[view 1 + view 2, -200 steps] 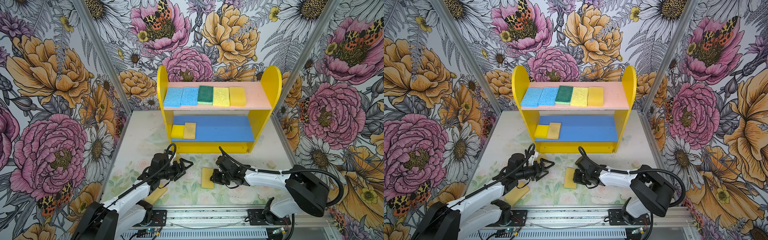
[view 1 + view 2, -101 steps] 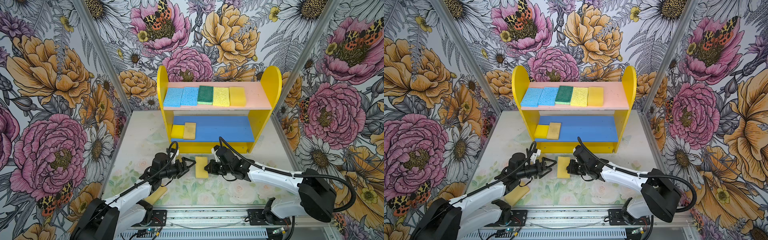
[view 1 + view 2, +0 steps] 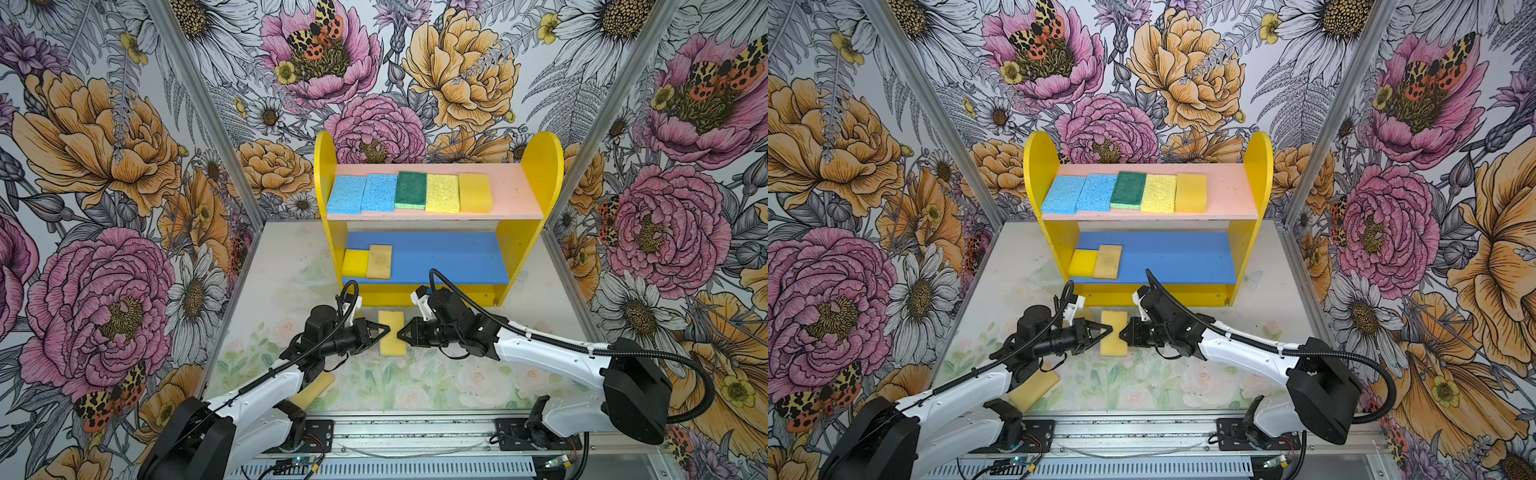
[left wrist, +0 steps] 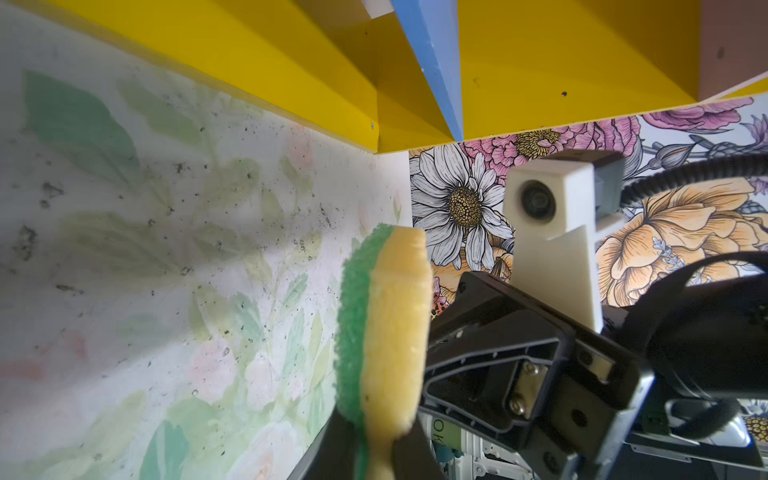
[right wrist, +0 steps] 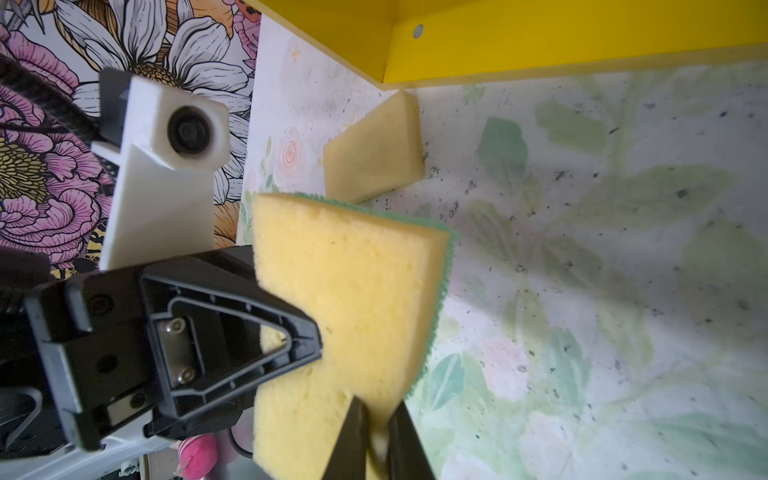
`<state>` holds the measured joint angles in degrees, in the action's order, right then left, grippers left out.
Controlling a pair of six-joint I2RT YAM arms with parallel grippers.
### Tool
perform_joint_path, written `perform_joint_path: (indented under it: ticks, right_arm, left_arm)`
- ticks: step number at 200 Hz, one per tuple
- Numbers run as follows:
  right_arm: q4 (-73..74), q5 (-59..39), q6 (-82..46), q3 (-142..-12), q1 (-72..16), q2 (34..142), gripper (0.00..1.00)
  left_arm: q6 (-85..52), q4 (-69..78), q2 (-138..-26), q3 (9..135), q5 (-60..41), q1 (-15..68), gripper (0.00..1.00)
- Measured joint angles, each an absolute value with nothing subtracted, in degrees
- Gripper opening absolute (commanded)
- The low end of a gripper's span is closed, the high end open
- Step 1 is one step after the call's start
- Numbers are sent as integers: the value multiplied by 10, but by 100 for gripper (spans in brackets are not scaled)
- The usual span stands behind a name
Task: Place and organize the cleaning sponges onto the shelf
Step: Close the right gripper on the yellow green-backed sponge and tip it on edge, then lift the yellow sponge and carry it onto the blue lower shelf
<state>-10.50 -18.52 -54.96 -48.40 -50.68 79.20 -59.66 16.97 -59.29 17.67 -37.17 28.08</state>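
- The shelf stands upright at the back of the tabletop, with yellow round-topped sides, a pink upper board and a blue lower board.
- Upper board, in a close row from the left: first light blue sponge, second light blue sponge, dark green sponge, porous pale yellow sponge, smooth tan-yellow sponge.
- Lower board, left end: small bright yellow sponge touching a stained tan sponge.
- Green-backed yellow sponge: before the shelf, yellow face up, pinched between the left gripper and the right gripper.
- Corner tan sponge: on the tabletop by the shelf's front corner.
- Front tan sponge: near the tabletop's front edge, partly hidden.

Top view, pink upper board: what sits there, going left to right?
light blue sponge → second light blue sponge → dark green sponge → porous pale yellow sponge → tan-yellow sponge
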Motion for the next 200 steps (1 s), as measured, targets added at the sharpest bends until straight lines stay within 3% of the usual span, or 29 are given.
perform_joint_path:
  ticks: [33,107,131,164,175,184,200]
  right_arm:
    - [-105,-185,-563,-481,-516,774,37]
    - [-105,-176,-578,-478,-552,759,37]
    - [-105,-171,-580,-478,-559,759,31]
    - [-105,-163,-586,-478,-562,758,14]
    - [-105,-161,-590,-478,-562,758,10]
    - [-105,-160,-589,-478,-562,758,8]
    - [-105,-157,-591,-478,-564,756,6]
  left_arm:
    - [-596,169,-569,177,-368,281,9]
    - [-587,138,-523,177,-365,260,9]
    - [-585,128,-510,177,-365,259,9]
    - [-585,118,-496,177,-362,257,10]
    - [-585,115,-493,177,-360,257,16]
    - [-581,114,-491,177,-360,256,32]
    - [-584,113,-488,177,-356,254,52]
